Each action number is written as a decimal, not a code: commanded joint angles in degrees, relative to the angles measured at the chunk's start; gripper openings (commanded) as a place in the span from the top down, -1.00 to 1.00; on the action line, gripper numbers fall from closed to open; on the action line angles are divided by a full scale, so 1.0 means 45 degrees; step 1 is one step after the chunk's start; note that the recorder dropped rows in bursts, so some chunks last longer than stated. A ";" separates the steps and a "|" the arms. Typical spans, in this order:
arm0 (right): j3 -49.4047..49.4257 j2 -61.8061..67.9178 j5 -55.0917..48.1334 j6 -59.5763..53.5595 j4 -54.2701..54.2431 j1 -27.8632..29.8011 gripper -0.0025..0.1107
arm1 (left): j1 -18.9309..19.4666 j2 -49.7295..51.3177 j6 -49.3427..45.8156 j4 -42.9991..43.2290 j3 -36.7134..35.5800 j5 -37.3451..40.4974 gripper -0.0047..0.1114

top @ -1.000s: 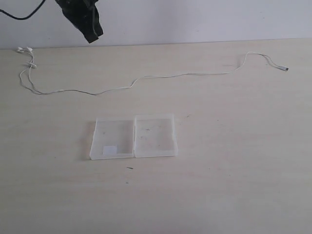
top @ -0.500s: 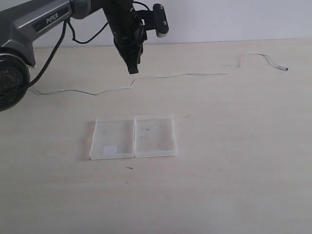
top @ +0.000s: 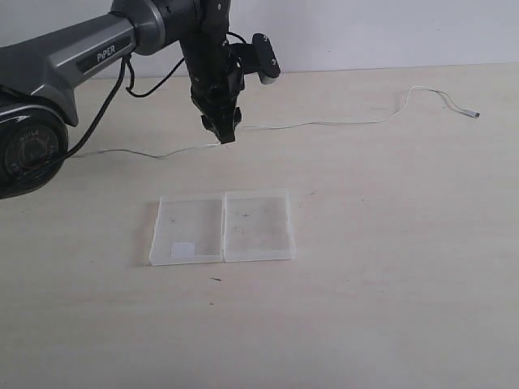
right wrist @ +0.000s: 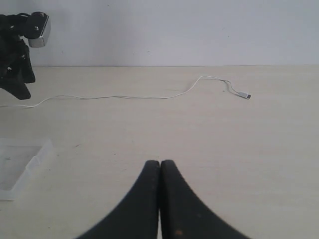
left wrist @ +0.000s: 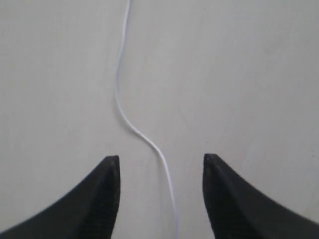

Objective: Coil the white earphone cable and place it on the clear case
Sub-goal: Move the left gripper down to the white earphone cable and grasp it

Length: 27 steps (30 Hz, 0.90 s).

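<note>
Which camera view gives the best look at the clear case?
The exterior view: the clear case lies there whole, both halves side by side, its white label visible. The right wrist view catches only one corner; the left wrist view shows none of it.

We take this for a robot lab or test bench, not a home. A pale wood-grain surface [top: 389, 324] fills nearly the whole frame and meets a plain white wall [top: 389, 32] along the top. From the upper left a grey industrial arm [top: 73, 61] lettered PiPER reaches in. On the surface lie a white earphone cable [top: 324, 123] and a clear case [top: 220, 228] at centre.
</note>
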State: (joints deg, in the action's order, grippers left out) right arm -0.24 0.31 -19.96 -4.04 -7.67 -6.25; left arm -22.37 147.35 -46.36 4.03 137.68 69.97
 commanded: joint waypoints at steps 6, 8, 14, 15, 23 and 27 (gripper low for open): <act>0.0054 -0.0068 0.0176 -0.0020 0.0055 0.0061 0.96 | 0.0265 0.0556 0.1150 0.0004 0.0091 -0.0001 0.05; 0.0054 -0.0068 0.0176 -0.0020 0.0055 0.0061 0.96 | 0.0299 0.0591 0.1182 -0.0021 0.0091 -0.0001 0.05; 0.0054 -0.0068 0.0176 -0.0020 0.0055 0.0061 0.96 | 0.0402 0.0862 0.1415 -0.0021 0.0091 -0.0001 0.05; 0.0054 -0.0068 0.0176 -0.0020 0.0055 0.0061 0.96 | 0.0402 0.0887 0.1415 -0.0021 0.0091 -0.0001 0.05; 0.0054 -0.0068 0.0176 -0.0020 0.0055 0.0061 0.96 | 0.0402 0.1036 0.1415 -0.0021 0.0091 -0.0001 0.06; 0.0054 -0.0068 0.0176 -0.0020 0.0055 0.0061 0.96 | 0.0402 0.1036 0.1415 -0.0021 0.0091 -0.0023 0.27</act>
State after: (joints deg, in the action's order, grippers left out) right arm -0.24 0.31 -19.96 -4.04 -7.67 -6.25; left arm -20.66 151.78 -40.45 4.03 137.90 69.97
